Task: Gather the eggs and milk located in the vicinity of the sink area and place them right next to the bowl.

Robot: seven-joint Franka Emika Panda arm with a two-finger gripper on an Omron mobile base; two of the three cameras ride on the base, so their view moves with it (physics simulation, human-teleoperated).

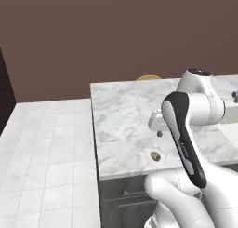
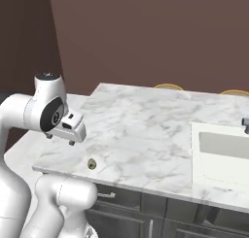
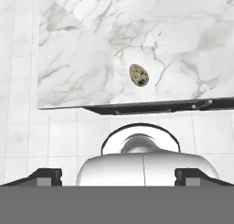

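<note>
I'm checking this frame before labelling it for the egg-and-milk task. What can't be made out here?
- Sink: right base view, far side cut off by the picture's right edge.
- Faucet: mostly cut by the same edge.
- Egg: left base view, too small for detail; mottling is clear in the hand view.
- Gripper: fingertips too small to read.

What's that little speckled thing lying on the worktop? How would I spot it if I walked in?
Find the white marble counter with the sink set into one end. Go to the opposite end, near the front edge above the dark cabinets: the egg lies there alone on the stone, below the robot's hand. It is a tiny tan-olive oval with dark mottling, the only small loose thing on that stretch.
</note>
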